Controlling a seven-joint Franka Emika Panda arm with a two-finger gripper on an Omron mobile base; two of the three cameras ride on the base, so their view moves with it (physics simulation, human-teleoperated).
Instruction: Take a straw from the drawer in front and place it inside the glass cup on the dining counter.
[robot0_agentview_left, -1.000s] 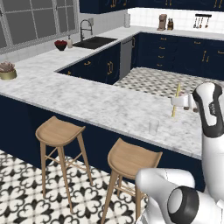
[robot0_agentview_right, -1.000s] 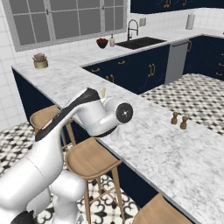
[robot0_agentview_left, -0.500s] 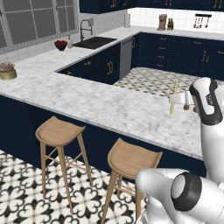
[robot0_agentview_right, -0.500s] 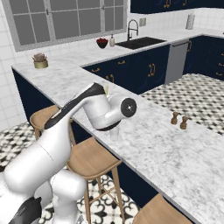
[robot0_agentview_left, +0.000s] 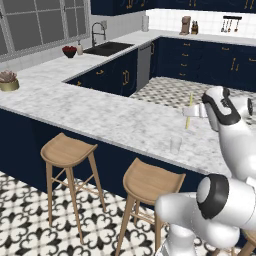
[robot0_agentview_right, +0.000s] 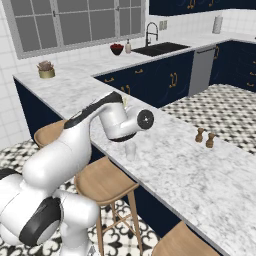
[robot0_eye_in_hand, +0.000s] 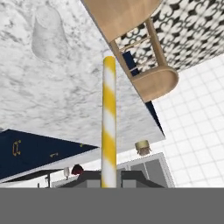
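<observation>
- The white robot arm reaches over the long marble dining counter (robot0_agentview_left: 115, 120), a worktop with a plain navy front and wooden stools (robot0_agentview_left: 67, 150) tucked beneath its edge.
- The fingers (robot0_agentview_left: 191, 111) are closed tight on the straw (robot0_agentview_left: 189, 112), gripping it around its middle.
- In the hand view the straw (robot0_eye_in_hand: 108, 122) is yellow with white stripes and runs straight out from between the two dark finger tips.
- In the left base view the straw stands nearly upright in the grip, above the worktop and not touching it.
- The glass cup (robot0_agentview_left: 175, 145) stands upright on the worktop near the stool-side edge, just below and slightly toward the stools from the straw.
- The cup is clear and looks empty; the straw is outside it, with open air between the straw's lower tip and the cup's rim.
- In the right base view the cup (robot0_agentview_right: 130, 150) sits just beside the arm's wrist, on the same marble top.
- Farther along the worktop from the cup stand two small brown shakers (robot0_agentview_right: 205, 138), side by side and upright.
- At the far end of the worktop from the cup sits a small brass pot with a plant (robot0_agentview_left: 8, 81) in it.
- Beyond the worktop, a black bowl of red fruit (robot0_agentview_right: 116, 48) rests beside the sink.
</observation>
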